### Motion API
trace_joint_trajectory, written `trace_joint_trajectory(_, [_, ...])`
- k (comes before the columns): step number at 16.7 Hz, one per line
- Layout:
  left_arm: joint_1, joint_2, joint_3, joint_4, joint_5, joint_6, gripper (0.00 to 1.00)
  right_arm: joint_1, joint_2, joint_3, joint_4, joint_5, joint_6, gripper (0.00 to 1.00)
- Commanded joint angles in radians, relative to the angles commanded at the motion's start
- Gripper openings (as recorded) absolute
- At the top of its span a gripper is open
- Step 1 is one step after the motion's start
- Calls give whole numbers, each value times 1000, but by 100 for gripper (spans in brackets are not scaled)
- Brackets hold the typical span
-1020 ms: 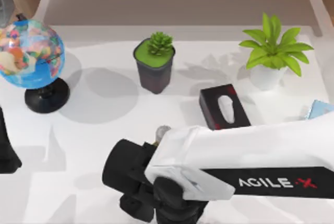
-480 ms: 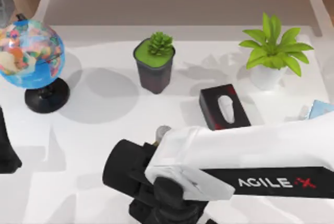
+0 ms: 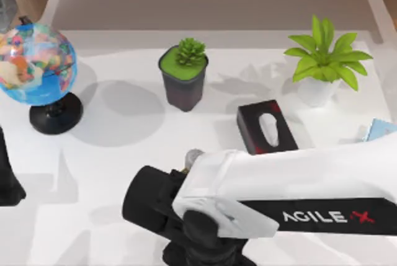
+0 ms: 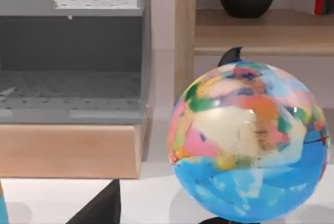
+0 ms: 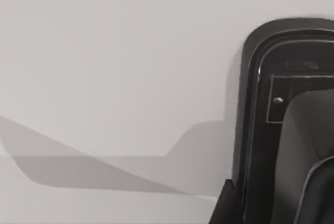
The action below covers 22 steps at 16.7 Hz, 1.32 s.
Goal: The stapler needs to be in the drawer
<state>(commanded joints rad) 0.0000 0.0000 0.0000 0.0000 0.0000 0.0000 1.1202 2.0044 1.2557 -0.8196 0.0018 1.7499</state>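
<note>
Right wrist view: small glossy black stapler with grey edge point(image 5: 284, 119) lies on the white table point(image 5: 104, 78), close under the right gripper point(image 3: 198, 250) near the table's front edge; finger opening cannot be told. Step judged: approach for grasp. Next: close squarely on stapler, then carry to the grey drawer point(image 4: 68, 85). Left arm parked at left edge.

right arm point(image 3: 291, 198) stretched across table's near side, wrist low; left arm point(image 3: 7, 179) parked at left edge.

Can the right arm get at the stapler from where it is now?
Probably yes. The right wrist view shows the stapler lying on bare white table close under the right gripper, with nothing between. The fingers' state is unclear.
</note>
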Motion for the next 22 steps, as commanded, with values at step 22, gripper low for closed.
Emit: trace_joint_trajectory(22, [0,0,0,0,0,0,100,59,-61,41,-95,11,29,0])
